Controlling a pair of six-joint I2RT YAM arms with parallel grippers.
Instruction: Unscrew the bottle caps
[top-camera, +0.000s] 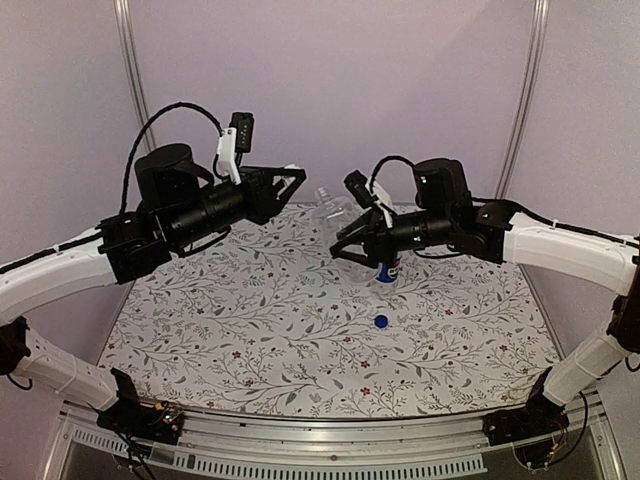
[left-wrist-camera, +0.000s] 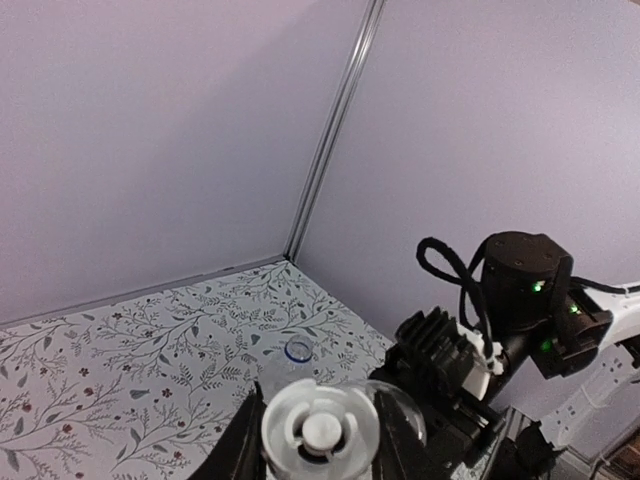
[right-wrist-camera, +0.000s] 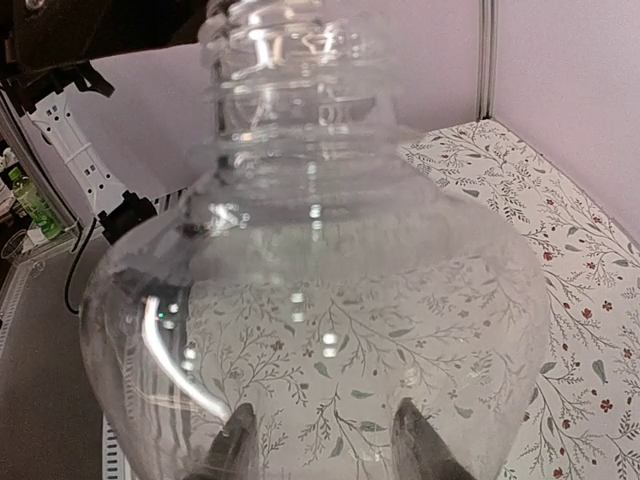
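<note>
My right gripper is shut on the plain clear bottle and holds it tilted in the air. In the right wrist view the bottle fills the frame between the gripper, its threaded neck bare at the top. My left gripper is shut on the white cap, just left of the bottle's neck. The Pepsi bottle stands uncapped on the mat below the right gripper; its open mouth also shows in the left wrist view. The blue cap lies on the mat in front of it.
A floral mat covers the table. Lilac walls with metal posts close the back and sides. A metal rail runs along the near edge between the arm bases. In the left wrist view the right arm's wrist sits close.
</note>
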